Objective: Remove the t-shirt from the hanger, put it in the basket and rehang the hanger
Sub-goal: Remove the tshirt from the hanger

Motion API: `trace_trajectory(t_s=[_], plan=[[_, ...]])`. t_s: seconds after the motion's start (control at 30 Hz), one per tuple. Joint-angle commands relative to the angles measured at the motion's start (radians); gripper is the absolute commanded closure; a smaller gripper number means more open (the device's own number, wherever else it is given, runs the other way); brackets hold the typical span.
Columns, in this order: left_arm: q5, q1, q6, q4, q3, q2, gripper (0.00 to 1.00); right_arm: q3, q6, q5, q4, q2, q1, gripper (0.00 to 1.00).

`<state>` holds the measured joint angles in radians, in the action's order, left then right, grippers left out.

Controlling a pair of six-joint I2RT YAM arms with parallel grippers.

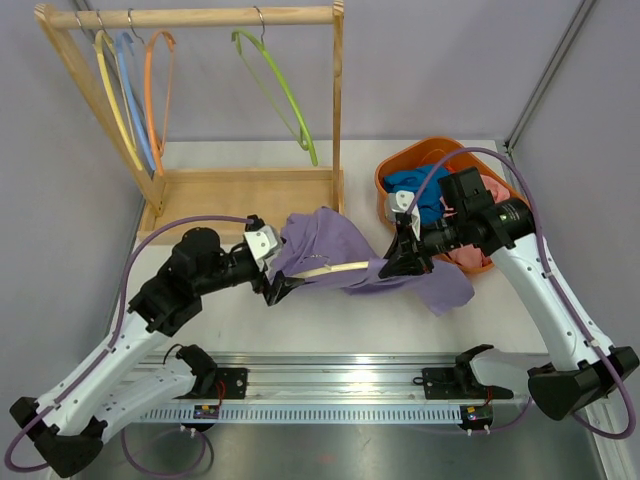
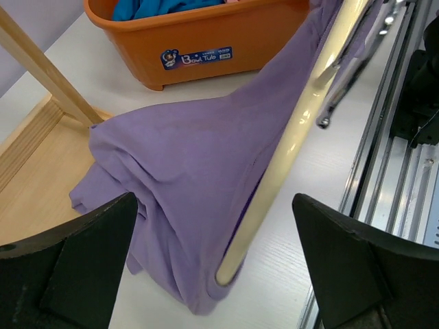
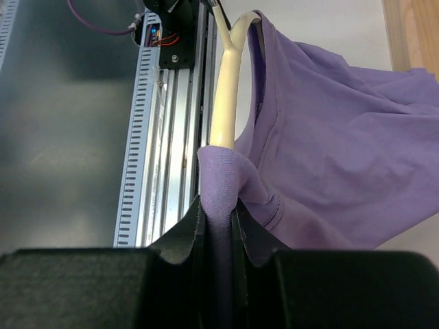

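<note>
Left gripper (image 1: pixel 279 290) is wide open and empty, with the bare tip of the cream hanger (image 2: pixel 274 171) sitting between its fingers, low at 6 in the left wrist view. Right gripper (image 1: pixel 405 264) is pinched shut on a fold of the purple t-shirt (image 1: pixel 325 240) wrapped over the hanger's other end. From above, the hanger's long axis runs 9-to-3, left gripper at 9, right at 3. The shirt is not off yet, with its bulk bunched toward 12 against the wooden rack base (image 1: pixel 250 190) and the orange tub (image 2: pixel 206 41) further out at 2. Left arm looks best placed to take the tip.

Blue sticker (image 2: pixel 197 57) on orange tub (image 2: pixel 226 38) wall, white lettering — "Bowl Tub"
</note>
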<state>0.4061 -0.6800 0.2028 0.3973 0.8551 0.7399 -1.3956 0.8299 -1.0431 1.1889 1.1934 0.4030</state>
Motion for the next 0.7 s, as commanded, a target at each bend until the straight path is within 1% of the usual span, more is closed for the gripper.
trace_trajectory(t_s=[0.0, 0.03, 0.13, 0.23, 0.27, 0.37, 0.4, 0.43, 0.53, 0.67], plan=[[0.071, -0.003, 0.072, -0.055, 0.025, 0.036, 0.02, -0.068, 0.058, -0.117, 0.026, 0.012, 0.025, 1.00], [0.095, -0.003, 0.073, -0.051, 0.032, 0.050, 0.03, -0.072, 0.058, -0.117, 0.025, 0.023, 0.030, 1.00], [0.134, -0.003, 0.072, -0.026, 0.038, 0.062, 0.11, -0.098, 0.058, -0.118, 0.026, 0.041, 0.030, 1.00], [0.142, -0.003, 0.066, -0.012, 0.036, 0.058, 0.14, -0.108, 0.049, -0.120, 0.018, 0.051, 0.030, 1.00], [0.146, -0.003, 0.064, -0.006, 0.036, 0.052, 0.19, -0.111, 0.045, -0.120, 0.017, 0.054, 0.031, 1.00], [0.134, -0.003, 0.061, 0.012, 0.035, 0.041, 0.28, -0.117, 0.043, -0.120, 0.015, 0.057, 0.030, 1.00], [0.131, -0.003, 0.060, 0.012, 0.035, 0.038, 0.34, -0.118, 0.044, -0.121, 0.014, 0.058, 0.031, 1.00], [0.128, -0.003, 0.061, 0.012, 0.035, 0.038, 0.37, -0.118, 0.043, -0.123, 0.014, 0.060, 0.030, 1.00], [0.134, -0.003, 0.052, -0.001, 0.032, 0.044, 0.42, -0.125, 0.038, -0.132, 0.011, 0.064, 0.031, 1.00], [0.163, -0.003, 0.044, -0.029, 0.033, 0.065, 0.44, -0.134, 0.029, -0.144, 0.014, 0.071, 0.030, 1.00]])
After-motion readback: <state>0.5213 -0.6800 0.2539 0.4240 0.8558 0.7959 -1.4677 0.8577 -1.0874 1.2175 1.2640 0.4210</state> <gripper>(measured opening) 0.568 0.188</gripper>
